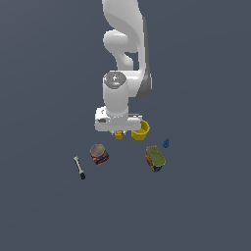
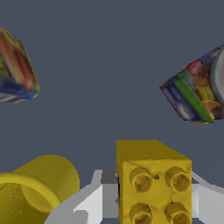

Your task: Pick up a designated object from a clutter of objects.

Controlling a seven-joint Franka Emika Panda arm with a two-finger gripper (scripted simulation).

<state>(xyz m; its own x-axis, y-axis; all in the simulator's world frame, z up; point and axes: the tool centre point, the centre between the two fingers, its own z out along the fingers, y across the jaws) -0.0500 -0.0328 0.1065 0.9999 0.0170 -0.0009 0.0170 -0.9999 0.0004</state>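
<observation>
The designated object, a small yellow studded brick, fills the gap between my two fingers, and the light grey fingers press against its two sides. In the exterior view the brick peeks out just under the white hand, and my gripper is shut on it. Whether the brick still rests on the floor cannot be told. The clutter of objects lies around it.
A round yellow cup lies close beside the brick. Two printed cans stand nearer the front, a tiny blue piece is at the exterior view's right, and a black-grey marker at its left.
</observation>
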